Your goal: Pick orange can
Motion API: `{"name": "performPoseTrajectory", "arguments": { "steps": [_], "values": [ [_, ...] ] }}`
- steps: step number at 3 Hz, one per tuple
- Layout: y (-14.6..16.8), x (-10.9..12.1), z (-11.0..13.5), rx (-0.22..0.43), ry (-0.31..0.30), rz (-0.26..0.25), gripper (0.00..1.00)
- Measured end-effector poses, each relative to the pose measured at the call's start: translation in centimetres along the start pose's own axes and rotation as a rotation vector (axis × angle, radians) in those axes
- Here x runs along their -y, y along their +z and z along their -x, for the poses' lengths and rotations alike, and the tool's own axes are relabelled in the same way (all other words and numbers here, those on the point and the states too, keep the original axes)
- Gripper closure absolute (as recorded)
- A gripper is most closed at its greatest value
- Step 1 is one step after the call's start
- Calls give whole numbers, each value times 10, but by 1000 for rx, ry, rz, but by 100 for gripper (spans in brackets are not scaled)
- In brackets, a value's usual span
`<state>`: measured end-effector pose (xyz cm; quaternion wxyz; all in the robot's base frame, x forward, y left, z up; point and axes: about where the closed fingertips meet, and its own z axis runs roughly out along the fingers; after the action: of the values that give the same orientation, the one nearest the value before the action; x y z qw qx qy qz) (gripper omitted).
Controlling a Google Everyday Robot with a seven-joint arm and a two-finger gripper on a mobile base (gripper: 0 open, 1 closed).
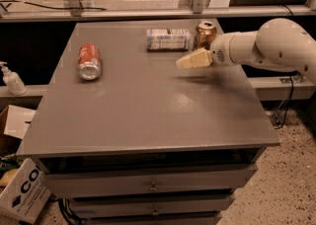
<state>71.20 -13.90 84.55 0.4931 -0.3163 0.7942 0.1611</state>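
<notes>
The orange can (205, 33) stands upright near the far right of the grey table (148, 115); it is amber-brown with a silver top. My gripper (190, 61) comes in from the right on a white arm (261, 46). It hovers just above the table, in front of the can and slightly to its left. It is close to the can but not around it, and it holds nothing that I can see.
A white can with blue print (169, 39) lies on its side just left of the orange can. A red-orange can (89, 61) lies at the table's left. A soap bottle (11, 78) and a cardboard box (22, 194) are at lower left. Drawers sit below the tabletop.
</notes>
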Motion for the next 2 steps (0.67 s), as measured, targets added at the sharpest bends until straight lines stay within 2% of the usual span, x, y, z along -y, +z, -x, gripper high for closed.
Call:
{"name": "performPoseTrajectory", "arguments": {
  "steps": [1, 2],
  "values": [
    [13, 18, 2, -1, 45, -56, 0],
    [20, 32, 10, 10, 112, -97, 18]
  ]
}}
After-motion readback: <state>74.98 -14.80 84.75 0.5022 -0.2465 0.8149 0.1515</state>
